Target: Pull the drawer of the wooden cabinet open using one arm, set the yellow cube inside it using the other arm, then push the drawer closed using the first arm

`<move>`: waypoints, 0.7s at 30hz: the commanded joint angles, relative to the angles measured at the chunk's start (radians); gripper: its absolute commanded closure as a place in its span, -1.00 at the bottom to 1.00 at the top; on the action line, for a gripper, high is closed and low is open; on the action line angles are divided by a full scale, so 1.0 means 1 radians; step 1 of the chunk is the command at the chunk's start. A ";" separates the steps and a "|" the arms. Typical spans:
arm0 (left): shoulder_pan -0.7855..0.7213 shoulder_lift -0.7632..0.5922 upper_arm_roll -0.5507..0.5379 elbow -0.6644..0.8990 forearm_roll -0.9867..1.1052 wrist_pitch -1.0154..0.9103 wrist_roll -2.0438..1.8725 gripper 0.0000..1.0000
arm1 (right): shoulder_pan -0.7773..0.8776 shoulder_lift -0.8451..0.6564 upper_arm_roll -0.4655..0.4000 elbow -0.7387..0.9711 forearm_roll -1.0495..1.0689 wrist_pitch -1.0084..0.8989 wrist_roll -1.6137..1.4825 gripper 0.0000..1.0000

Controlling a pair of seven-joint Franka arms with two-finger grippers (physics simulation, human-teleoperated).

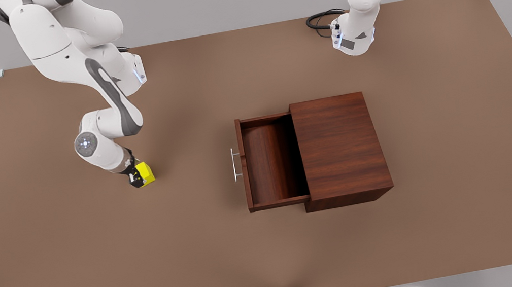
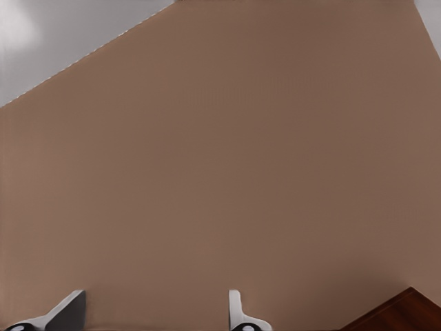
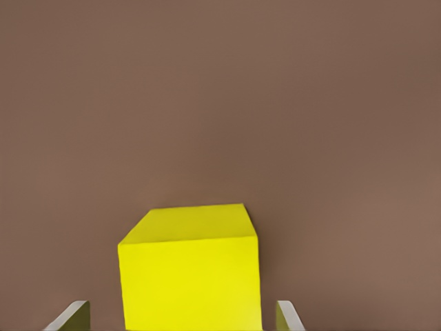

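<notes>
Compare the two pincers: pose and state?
Right pincer is low at the table, fingers straddling the small yellow cube with gaps showing, not clamped. Left pincer hangs open over bare brown table, near the dark wooden cabinet, holding nothing. Both are open.

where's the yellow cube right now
The yellow cube sits on the table at the front view's left, between the right gripper's open fingers, well apart from the open drawer.

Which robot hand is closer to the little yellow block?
Right. The right gripper straddles the yellow cube, a finger on each side. The left gripper hangs open and apart, near the wooden cabinet.
</notes>
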 commanded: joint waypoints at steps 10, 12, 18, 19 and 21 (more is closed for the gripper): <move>-0.952 0.007 -0.018 0.040 0.015 -0.095 0.142 -1.00 | 0.008 0.085 0.000 0.004 -0.014 0.063 0.052 -1.00; -0.944 0.007 -0.013 0.034 0.016 -0.095 0.142 -1.00 | 0.006 0.094 0.000 0.007 -0.016 0.080 0.051 -1.00; -0.942 0.007 -0.011 0.031 0.016 -0.098 0.145 -1.00 | 0.003 0.094 -0.001 0.016 -0.016 0.083 0.052 -0.84; -0.942 0.007 -0.011 0.031 0.016 -0.098 0.145 -1.00 | 0.001 0.094 -0.001 0.016 -0.027 0.083 0.052 -0.68; -0.942 0.007 -0.011 0.031 0.016 -0.098 0.146 -1.00 | 0.000 0.094 -0.001 0.016 -0.030 0.083 0.051 -0.55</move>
